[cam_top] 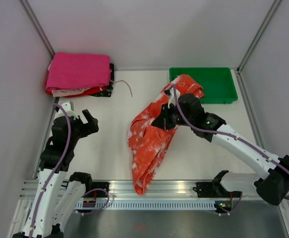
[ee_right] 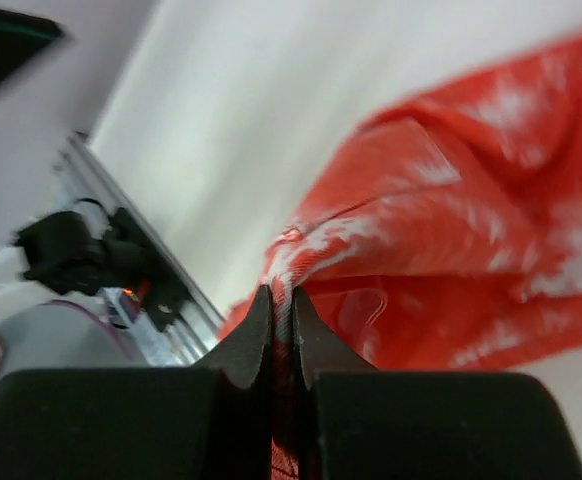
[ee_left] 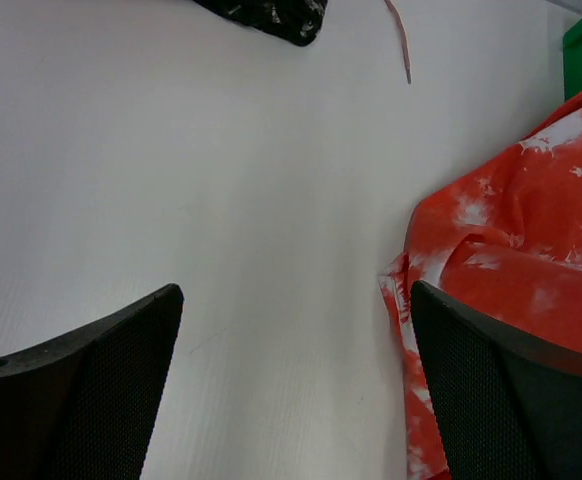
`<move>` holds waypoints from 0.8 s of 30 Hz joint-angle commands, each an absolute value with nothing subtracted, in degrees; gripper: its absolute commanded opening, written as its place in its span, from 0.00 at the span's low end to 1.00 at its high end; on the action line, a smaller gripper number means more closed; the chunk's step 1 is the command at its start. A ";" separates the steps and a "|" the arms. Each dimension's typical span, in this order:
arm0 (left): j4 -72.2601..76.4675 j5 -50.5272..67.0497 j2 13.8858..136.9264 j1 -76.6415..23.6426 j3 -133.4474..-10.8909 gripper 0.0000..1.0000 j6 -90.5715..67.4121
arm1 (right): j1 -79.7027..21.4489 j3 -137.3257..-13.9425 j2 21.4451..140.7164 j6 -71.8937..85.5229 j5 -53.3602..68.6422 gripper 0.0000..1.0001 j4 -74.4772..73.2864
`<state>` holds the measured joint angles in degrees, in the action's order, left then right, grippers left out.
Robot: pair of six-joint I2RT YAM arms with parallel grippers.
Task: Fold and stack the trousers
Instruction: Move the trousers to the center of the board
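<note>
Overhead, orange trousers (cam_top: 147, 144) being held at the tabletop (cam_top: 109, 153) centre by the right pincer (cam_top: 159, 122), left pincer (cam_top: 91, 122) being held released at 9 o'clock, left wrist, trousers being seen at 3 o'clock, right wrist, cloth being clenched

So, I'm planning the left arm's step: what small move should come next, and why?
Probably swing the open left gripper rightward to pinch the orange trousers at their nearest edge: the right gripper is shut on one fold, and the cloth hangs crumpled, unspread.
</note>
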<state>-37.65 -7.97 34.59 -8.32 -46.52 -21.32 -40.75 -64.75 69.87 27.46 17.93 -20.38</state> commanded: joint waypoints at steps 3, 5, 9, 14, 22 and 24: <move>-36.83 -5.82 34.28 -8.26 -46.67 1.00 -19.78 | -40.87 -52.83 66.36 29.27 6.45 0.00 -12.64; -36.39 -4.92 34.45 -8.26 -46.41 1.00 -19.60 | -40.87 -51.95 64.79 30.14 -3.62 0.00 -16.42; -37.09 -0.82 36.56 -8.26 -47.63 1.00 -22.66 | -40.35 -48.79 56.97 40.49 -27.16 0.00 -33.59; -26.92 15.54 40.68 -8.61 -46.94 1.00 -28.82 | -37.62 -46.85 42.56 56.39 -37.86 0.00 -52.36; -16.18 0.73 61.49 -31.61 -54.39 1.00 -31.20 | -37.44 -36.75 27.88 67.58 -29.37 0.00 -58.54; -16.35 -4.82 71.74 -37.32 -59.99 1.00 -31.98 | -37.44 -35.51 26.11 67.68 -26.29 0.00 -55.03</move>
<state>-21.30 3.18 62.54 -30.76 -52.93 -29.65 -37.52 -36.58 28.71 62.57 -29.74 -55.88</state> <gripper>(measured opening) 0.993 0.055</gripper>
